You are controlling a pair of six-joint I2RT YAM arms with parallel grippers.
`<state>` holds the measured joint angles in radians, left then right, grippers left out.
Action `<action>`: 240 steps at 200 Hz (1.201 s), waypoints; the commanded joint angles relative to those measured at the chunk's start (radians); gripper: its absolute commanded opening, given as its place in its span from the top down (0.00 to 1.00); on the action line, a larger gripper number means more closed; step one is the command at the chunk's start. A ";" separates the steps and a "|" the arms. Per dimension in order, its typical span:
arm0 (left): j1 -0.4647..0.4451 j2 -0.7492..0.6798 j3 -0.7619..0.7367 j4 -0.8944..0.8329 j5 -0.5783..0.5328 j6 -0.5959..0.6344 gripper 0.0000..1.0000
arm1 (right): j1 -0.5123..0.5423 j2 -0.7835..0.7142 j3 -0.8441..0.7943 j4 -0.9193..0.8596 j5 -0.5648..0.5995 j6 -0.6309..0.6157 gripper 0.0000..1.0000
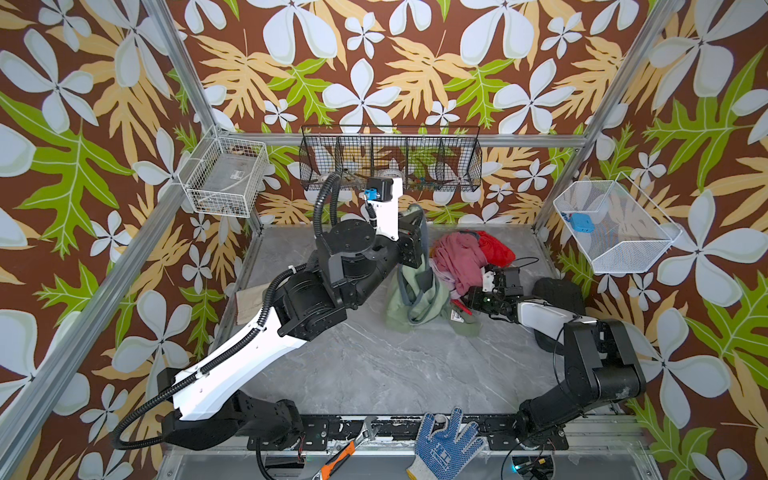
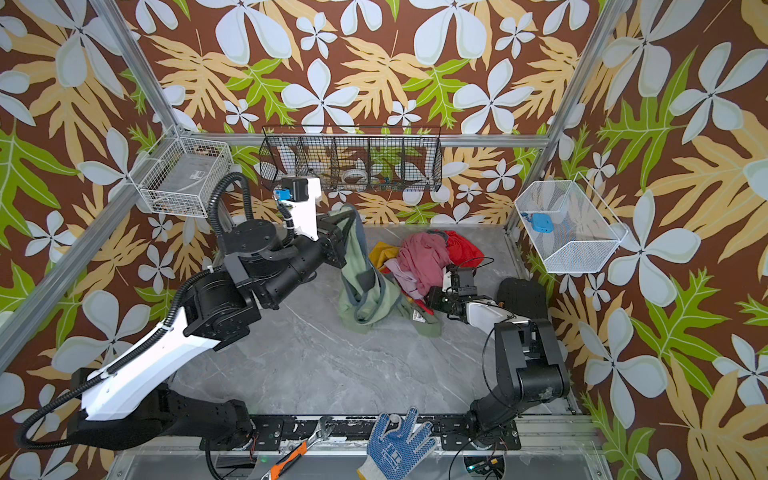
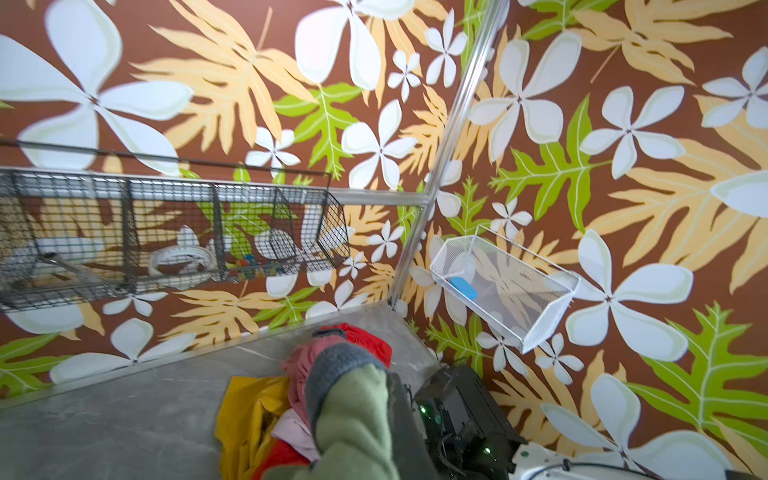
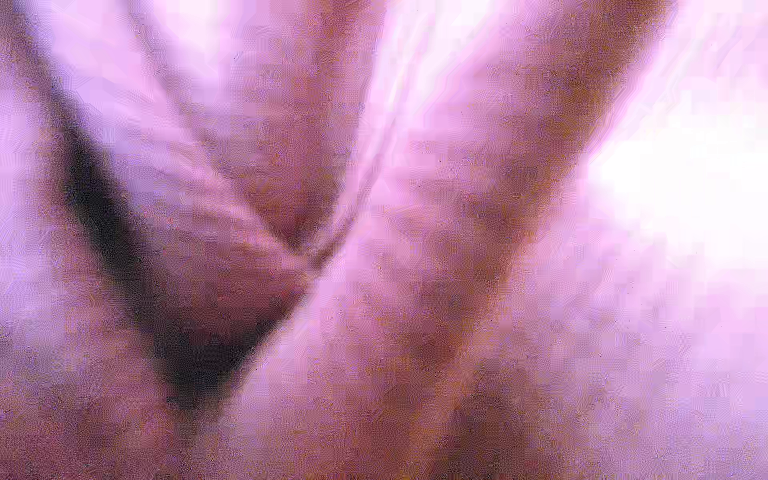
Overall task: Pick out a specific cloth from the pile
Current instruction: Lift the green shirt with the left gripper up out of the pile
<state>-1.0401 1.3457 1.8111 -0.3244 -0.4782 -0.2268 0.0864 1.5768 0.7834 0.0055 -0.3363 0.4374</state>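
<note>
Left tool (image 1: 419, 237) clenched on the cloth (image 1: 419, 307): olive, fleecy, hanging in limp folds onto the marbled bench (image 1: 374, 374). Right tool (image 1: 492, 277) buried in the crumpled pile (image 1: 457, 253) at the cloth's two o'clock; its grip can't be made out.

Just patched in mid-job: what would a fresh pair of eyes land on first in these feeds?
First, the olive-green cloth hanging from the raised left gripper over the far middle of the tabletop, its lower end pooled next to the pile. Then the right gripper, pushed into the pile's near edge, its wrist view filled with blurred pink fabric. Loud floral wallpaper surrounds it all.
</note>
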 commanded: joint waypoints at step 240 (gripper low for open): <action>0.000 -0.204 -0.029 0.098 -0.644 0.392 1.00 | 0.002 -0.092 -0.020 -0.019 0.074 -0.020 0.44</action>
<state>-1.0409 1.1511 1.8446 -0.2775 -1.0737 0.1658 0.0864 1.4937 0.7597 -0.0200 -0.2836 0.4259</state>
